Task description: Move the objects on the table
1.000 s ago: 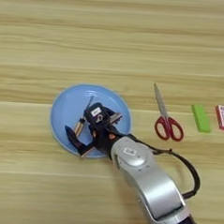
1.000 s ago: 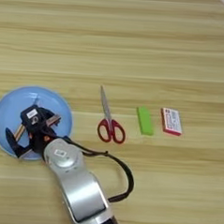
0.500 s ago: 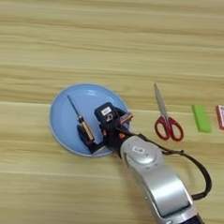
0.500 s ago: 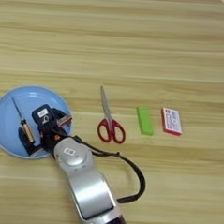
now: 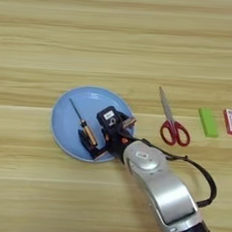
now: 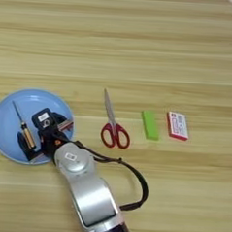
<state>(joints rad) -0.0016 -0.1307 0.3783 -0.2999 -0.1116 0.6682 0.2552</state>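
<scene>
While the scissors point(image 5: 172, 122) lie right, a green block point(image 6: 149, 124) neighbours a red-white box point(image 6: 177, 125).

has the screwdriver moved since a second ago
Yes. The screwdriver was at a different angle on the plate; it lies now on the plate's left half, with the gripper beside it.

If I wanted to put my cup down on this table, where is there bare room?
The whole far stretch of the light wood table, beyond the round light-blue plate and red-handled scissors, is bare. So is the near left corner. It is crowded on the plate, where the orange-handled screwdriver lies beside the black two-fingered gripper, and along the row of scissors, green block and small red-and-white box.
</scene>
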